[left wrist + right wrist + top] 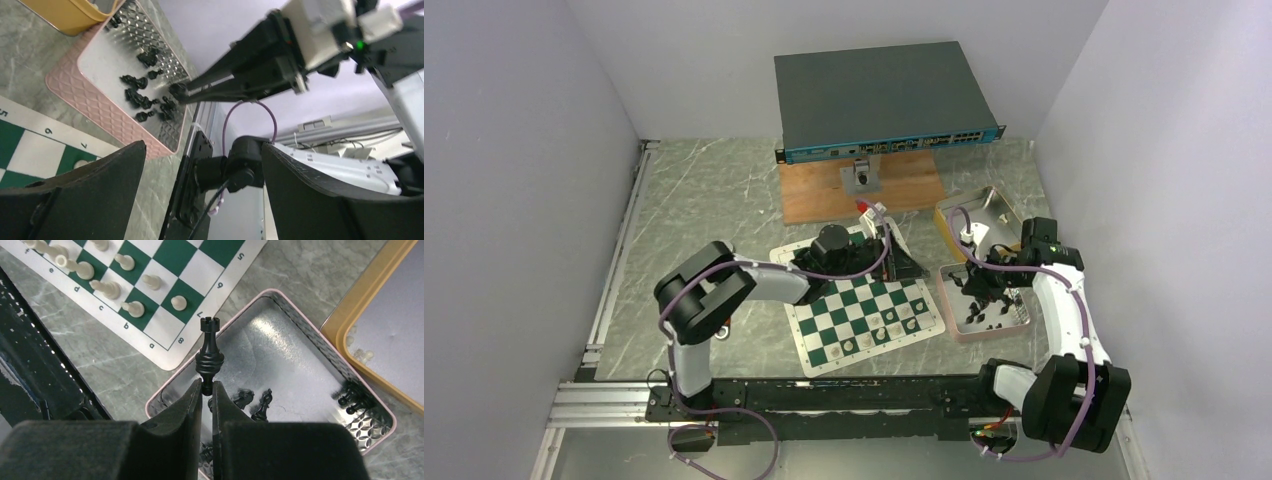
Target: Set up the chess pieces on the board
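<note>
My right gripper (207, 385) is shut on the head of a black piece stuck base to base to a black rook (209, 349) and holds both above the pink tray (165, 390). Several black chess pieces (260, 405) lie in that tray; they also show in the left wrist view (142, 97). The green and white board (864, 310) lies mid-table with several white pieces (107, 287) on it. My left gripper (904, 262) is open and empty, tilted over the board's far right part. In the left wrist view its fingers (90, 185) frame the right arm, and the right gripper (182, 92) holds the two pieces over the tray.
A yellow tin (979, 215) stands just behind the pink tray (1024, 325). A wooden board (824, 195) with a dark network switch (879, 95) on it fills the back. Grey walls close both sides. A metal rail (824, 400) runs along the near edge.
</note>
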Tool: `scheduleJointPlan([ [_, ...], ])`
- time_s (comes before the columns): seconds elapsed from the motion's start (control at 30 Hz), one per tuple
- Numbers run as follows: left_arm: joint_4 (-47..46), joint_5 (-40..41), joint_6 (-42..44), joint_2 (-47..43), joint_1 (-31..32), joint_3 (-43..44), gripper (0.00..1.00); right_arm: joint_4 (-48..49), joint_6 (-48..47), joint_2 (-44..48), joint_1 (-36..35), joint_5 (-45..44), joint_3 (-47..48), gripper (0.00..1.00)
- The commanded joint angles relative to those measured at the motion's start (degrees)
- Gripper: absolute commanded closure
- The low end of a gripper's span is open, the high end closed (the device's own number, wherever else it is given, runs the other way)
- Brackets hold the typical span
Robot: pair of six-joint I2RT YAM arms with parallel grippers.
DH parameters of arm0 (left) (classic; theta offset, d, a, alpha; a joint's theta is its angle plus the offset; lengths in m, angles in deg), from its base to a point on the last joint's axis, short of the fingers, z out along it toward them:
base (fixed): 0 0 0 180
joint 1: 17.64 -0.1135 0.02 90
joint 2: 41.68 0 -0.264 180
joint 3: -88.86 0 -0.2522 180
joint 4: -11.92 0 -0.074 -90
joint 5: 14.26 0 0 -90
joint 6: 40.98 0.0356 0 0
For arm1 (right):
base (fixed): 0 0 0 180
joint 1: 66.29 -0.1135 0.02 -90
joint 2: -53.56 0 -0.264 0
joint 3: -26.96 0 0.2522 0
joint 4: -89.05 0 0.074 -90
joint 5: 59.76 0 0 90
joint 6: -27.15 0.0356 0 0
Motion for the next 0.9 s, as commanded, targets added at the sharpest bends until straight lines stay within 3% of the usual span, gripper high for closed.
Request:
scheduleJointPlan([
  [0.0, -1.3, 5.4, -4.5, 3.9, 1.4, 4.9, 0.13, -1.8, -2.2, 1.6, -0.1, 4.8, 2.9, 0.93],
  [0.17, -0.5, 6.3, -6.4, 7.8, 2.6, 8.5, 0.23, -2.7, -3.1, 2.2, -0.1, 6.5, 3.0, 0.93],
  [0.87, 2.4, 5.9, -7.0, 12.2, 4.8, 15.3, 0.47, -3.9, -4.7, 1.0, -0.1, 10.0, 3.4, 0.93],
])
